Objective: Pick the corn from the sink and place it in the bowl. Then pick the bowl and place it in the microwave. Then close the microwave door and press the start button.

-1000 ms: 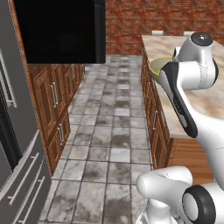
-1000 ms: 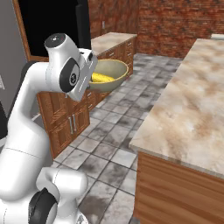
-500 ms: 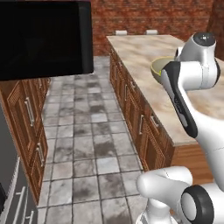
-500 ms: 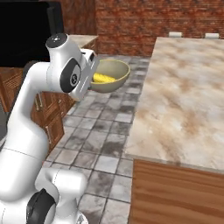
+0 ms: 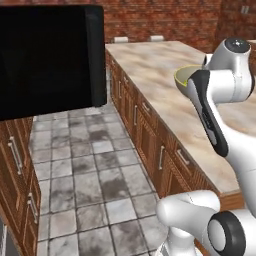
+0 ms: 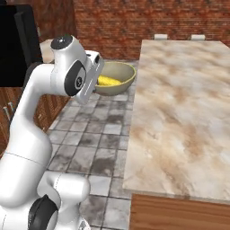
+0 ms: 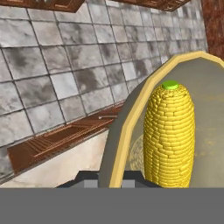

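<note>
Base swung since earlier, microwave door [image 5: 47, 57] nearer, claw [image 7: 109, 179] clamped on bowl [image 6: 116, 79] rim, corn [image 7: 169, 135] inside

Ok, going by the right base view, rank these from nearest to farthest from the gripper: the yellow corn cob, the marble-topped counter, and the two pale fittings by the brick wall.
1. Yellow corn cob: lying in the yellow-green bowl whose rim the gripper clamps.
2. Marble-topped counter: alongside the bowl, to its right.
3. Two pale fittings: at the counter's far end, against the brick wall.
</note>
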Tool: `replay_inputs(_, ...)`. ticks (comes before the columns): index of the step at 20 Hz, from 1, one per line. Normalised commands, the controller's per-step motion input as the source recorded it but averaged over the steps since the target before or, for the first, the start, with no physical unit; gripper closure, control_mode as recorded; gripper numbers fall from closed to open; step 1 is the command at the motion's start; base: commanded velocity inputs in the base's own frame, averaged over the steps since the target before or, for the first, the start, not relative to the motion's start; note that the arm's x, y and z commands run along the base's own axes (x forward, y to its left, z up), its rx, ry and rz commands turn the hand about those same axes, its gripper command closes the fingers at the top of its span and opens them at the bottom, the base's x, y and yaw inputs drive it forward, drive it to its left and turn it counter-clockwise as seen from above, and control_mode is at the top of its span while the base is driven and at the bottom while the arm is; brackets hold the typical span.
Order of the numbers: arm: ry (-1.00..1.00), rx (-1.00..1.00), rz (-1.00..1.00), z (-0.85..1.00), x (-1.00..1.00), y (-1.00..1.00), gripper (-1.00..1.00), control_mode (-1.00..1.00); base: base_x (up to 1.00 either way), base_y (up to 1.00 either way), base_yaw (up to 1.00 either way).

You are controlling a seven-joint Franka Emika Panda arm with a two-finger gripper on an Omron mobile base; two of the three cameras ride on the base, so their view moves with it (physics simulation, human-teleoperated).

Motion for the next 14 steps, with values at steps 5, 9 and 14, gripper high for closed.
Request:
replay_inputs(5, 0.0, 0.0, 0.0, 0.0, 0.0, 0.0, 1.0, 1.0, 0.64, 0.49, -0.21)
replay_inputs(9, 0.0, 0.0, 0.0, 0.0, 0.0, 0.0, 1.0, 1.0, 0.76, 0.28, -0.15)
replay_inputs(14, 0.0, 0.0, 0.0, 0.0, 0.0, 0.0, 1.0, 1.0, 0.81, 0.3, -0.11)
